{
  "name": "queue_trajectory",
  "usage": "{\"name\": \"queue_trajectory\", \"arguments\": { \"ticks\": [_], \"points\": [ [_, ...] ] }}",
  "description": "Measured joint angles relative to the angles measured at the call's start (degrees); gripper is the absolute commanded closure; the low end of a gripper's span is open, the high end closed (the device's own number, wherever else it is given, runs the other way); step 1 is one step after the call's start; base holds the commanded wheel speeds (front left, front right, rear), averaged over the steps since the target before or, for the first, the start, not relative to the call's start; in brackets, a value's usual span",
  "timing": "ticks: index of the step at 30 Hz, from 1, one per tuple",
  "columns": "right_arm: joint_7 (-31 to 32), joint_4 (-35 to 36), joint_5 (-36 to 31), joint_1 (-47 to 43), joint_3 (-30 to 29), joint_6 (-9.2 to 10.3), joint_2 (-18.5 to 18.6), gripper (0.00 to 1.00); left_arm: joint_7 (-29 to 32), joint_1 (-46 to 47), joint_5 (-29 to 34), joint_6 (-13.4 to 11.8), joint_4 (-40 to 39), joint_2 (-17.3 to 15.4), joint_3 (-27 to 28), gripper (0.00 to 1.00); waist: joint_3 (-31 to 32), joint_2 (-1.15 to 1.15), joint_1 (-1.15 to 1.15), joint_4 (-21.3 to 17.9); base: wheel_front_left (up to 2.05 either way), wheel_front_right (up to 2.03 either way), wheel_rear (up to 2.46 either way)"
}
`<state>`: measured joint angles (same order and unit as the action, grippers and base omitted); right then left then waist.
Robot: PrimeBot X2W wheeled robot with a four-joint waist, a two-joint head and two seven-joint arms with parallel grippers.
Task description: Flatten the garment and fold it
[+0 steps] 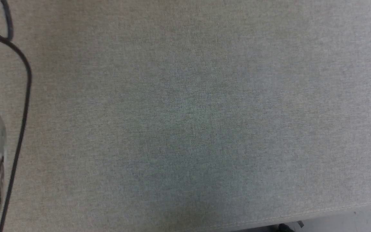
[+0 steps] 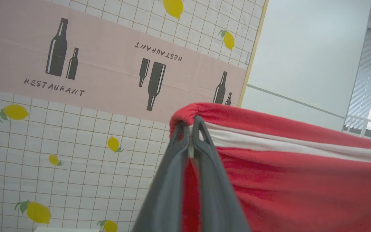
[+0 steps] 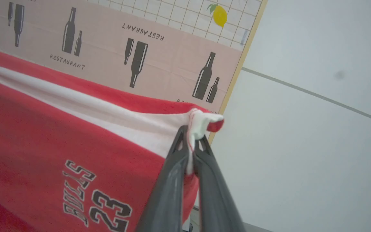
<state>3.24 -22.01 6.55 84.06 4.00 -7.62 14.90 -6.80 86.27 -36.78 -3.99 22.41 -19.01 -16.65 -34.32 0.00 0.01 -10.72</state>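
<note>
Grey desk point(image 1: 185, 116) below. Left claw point(image 2: 190, 129) and right claw point(image 3: 192, 138) each pinch a shorts point(image 2: 301, 187) corner, stretched taut. Flattening; next, lower evenly.

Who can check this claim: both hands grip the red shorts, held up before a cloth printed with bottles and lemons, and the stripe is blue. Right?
Wrong in one respect: the stripe is white, not blue, as the right wrist view shows. The left hand and right hand do grip the red shorts before the bottle-and-lemon cloth.
</note>
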Motion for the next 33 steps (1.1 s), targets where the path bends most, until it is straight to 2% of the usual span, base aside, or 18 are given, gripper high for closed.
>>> {"name": "queue_trajectory", "arguments": {
  "ticks": [4,7,10,14,17,24,29,33],
  "points": [
    [-0.30,-1.88,1.67,-4.36,3.67,0.01,0.56,1.00,0.78,-4.31,0.16,1.83,1.82,-0.54,-2.32,1.00,-0.15,0.00,0.00,0.55,0.00,0.00,0.00],
    [0.66,-2.52,6.46,-15.70,9.92,0.01,2.50,1.00,4.04,-15.37,-0.47,3.98,2.71,-1.72,-5.27,1.00,1.44,0.00,0.00,1.20,0.00,0.00,0.00],
    [1.68,-1.57,10.70,-25.47,12.63,0.01,4.83,1.00,6.03,-25.35,-1.53,5.35,1.86,-2.78,-7.56,1.00,3.48,0.00,0.00,1.81,0.00,0.00,0.00],
    [3.44,2.31,14.99,-38.57,13.93,0.01,8.21,1.00,8.45,-40.14,-4.54,5.42,-2.74,-3.67,-9.48,1.00,7.01,0.00,-0.01,2.60,0.00,0.00,0.00],
    [5.03,6.02,16.33,-48.32,13.50,0.01,10.03,1.00,10.06,-51.59,-7.13,4.32,-7.50,-4.58,-10.14,1.00,9.92,0.00,-0.01,3.14,0.00,0.00,0.00],
    [9.14,15.11,15.92,-69.08,9.73,0.00,11.48,1.00,12.25,-73.55,-12.15,-0.14,-19.02,-6.61,-11.47,1.00,16.62,0.00,-0.02,4.29,0.00,0.00,0.00],
    [15.28,21.29,14.25,-83.36,5.65,-0.01,10.34,1.00,15.03,-84.28,-14.15,-3.44,-25.18,-8.23,-13.22,1.00,20.70,0.00,-0.02,5.31,0.00,0.00,0.00],
    [21.46,26.76,14.03,-92.29,1.53,-0.01,7.93,1.00,16.58,-90.98,-15.64,-6.13,-29.99,-9.25,-13.97,1.00,23.15,0.00,-0.02,6.30,0.00,0.00,0.00]
  ]
}}
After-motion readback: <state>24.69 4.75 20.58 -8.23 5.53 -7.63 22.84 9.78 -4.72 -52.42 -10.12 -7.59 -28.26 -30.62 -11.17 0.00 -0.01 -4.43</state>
